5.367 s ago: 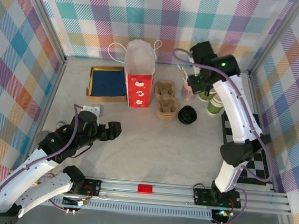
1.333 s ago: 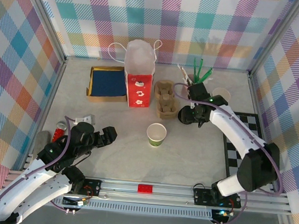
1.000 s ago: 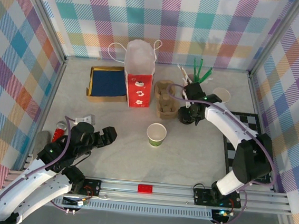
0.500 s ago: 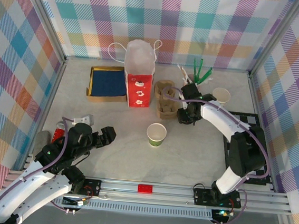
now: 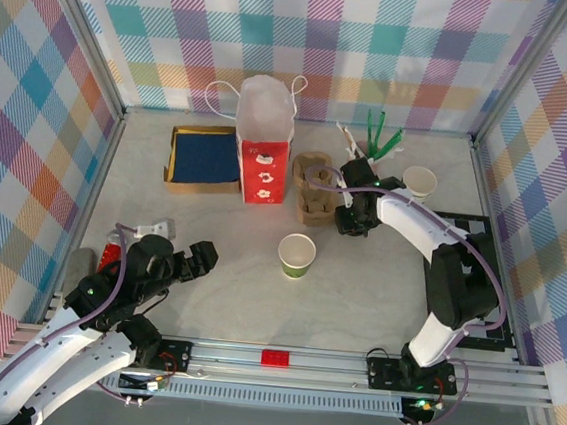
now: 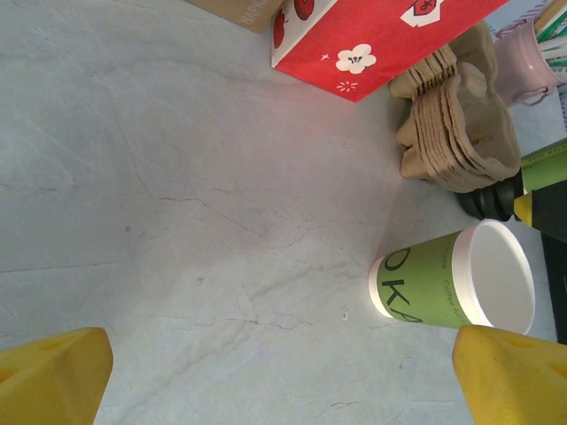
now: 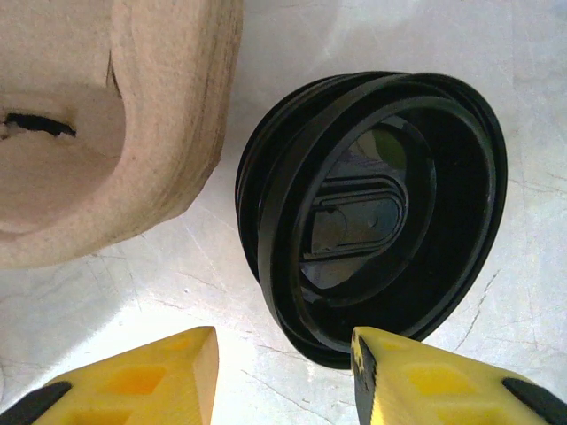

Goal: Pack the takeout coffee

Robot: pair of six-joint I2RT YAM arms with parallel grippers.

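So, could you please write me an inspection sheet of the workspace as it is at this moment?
surface: pale table, no spill seen
job's things: green cup upright at centre, no lid on it; black lid lies beside the carriers
clutter: red bag, carriers, blue tray, pink pot with straws, spare cup
grippers: left pincer open, holds nothing; right pincer at the black lid, jaws apart, no grip seen
cables: purple cable loops by the right wrist
surroundings: plaid walls; checker mat at right
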